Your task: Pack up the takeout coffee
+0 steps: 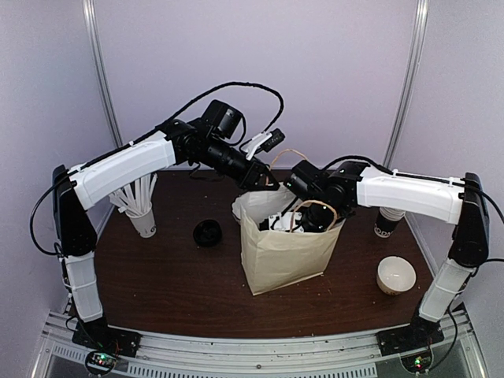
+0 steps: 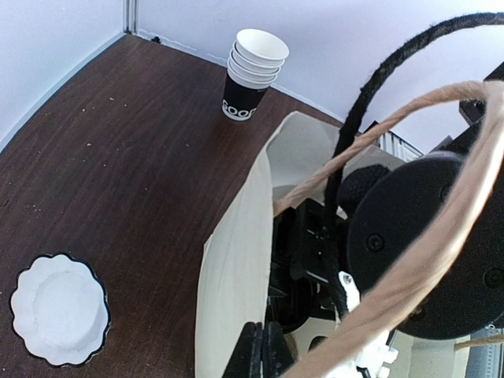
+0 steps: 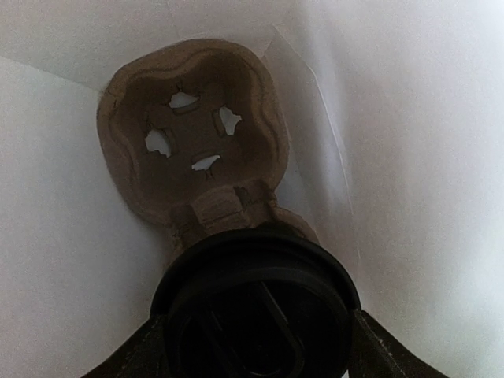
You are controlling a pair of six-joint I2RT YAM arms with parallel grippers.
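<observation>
Looking from the left of the top picture, I see a white cup of straws [image 1: 142, 211] and a loose black lid [image 1: 207, 232] on the brown table [image 1: 157, 291]. They are not the job.

Near the middle, the left pincer [image 1: 262, 179] has its two fingers squeezed together. It looks like they pinch the top edge of the paper bag [image 1: 283, 256] to hold its mouth wide. Right of that, the right pincer [image 3: 256, 323] is down inside the bag. Its fingers are clamped on the takeout coffee [image 3: 256, 291], one on each side of the round black lid. So the coffee is inside the bag, right by a brown cardboard cup tray [image 3: 193, 134] that shows in the upper part of the wrist picture. Farthest right stand a stack of cups [image 1: 386, 223] and a little white bowl [image 1: 396, 274].

I think the step now is setting the coffee into the tray. To do it well, the cup should go slowly and straight down into the near hole. The fingers should let go only when it sits firm. I cannot tell if it sits in the hole yet, because the lid hides that. The left pincer should hold the bag so its wall does not flop in.

The coffee stands up straight. Its lid points up at the wrist camera and its bottom points down into the bag. Its long line runs up and down, not sideways. Tipping it could spill.
</observation>
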